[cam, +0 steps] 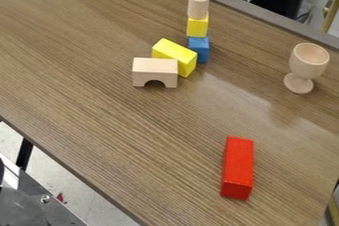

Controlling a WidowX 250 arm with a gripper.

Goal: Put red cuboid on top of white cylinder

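The red cuboid (pixel 238 167) lies flat on the wooden table near its front right part, its long side running away from the camera. At the back, the pale, whitish wooden cylinder (pixel 198 5) stands upright on a small yellow block, which rests on the table behind a blue cube. Nothing sits on the cylinder's top. The red cuboid and the cylinder stand well apart.
A pale arch block (pixel 155 70) touches or nearly touches a yellow cuboid (pixel 175 57), just left of the blue cube (pixel 199 49) and the small yellow block (pixel 197 26). A wooden goblet (pixel 307 67) stands at the right. The table's (pixel 86 96) front edge slants across the lower left.
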